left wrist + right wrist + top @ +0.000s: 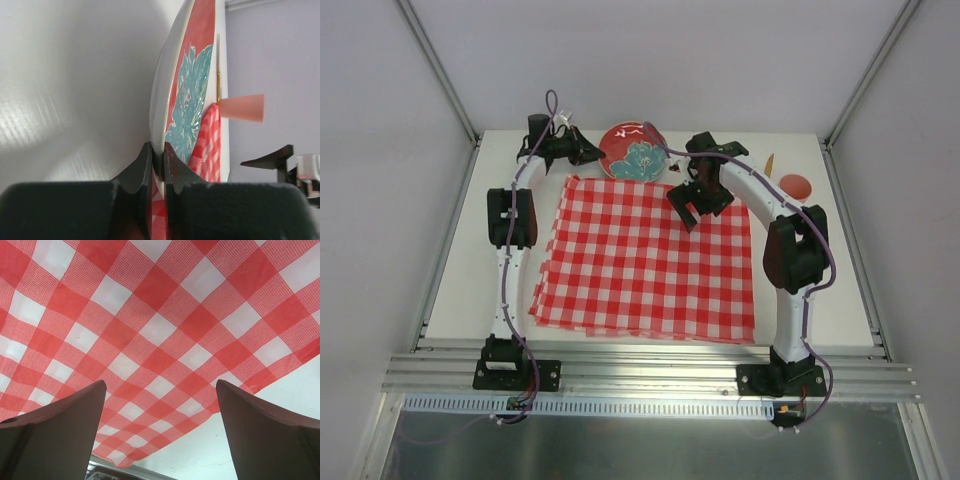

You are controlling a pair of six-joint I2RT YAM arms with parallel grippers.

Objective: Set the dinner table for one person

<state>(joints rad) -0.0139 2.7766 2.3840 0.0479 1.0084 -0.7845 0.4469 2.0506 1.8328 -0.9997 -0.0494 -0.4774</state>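
Overhead, the dinner table (470, 270) lies beneath a checked cloth (640, 260), the left gripper (592, 153) pinching a red plate (635, 152) at its far edge. Left wrist: fingers (142, 165) clamp the plate's rim. Right wrist: the right gripper (161, 385) gapes above the cloth.

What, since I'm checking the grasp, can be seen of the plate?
The plate is round and glossy, red inside with a teal flower and white strokes, white underneath, seemingly ceramic. It is near the far edge of the table, just beyond the cloth. The left pincer is shut on its left rim; whether it is lifted is unclear.
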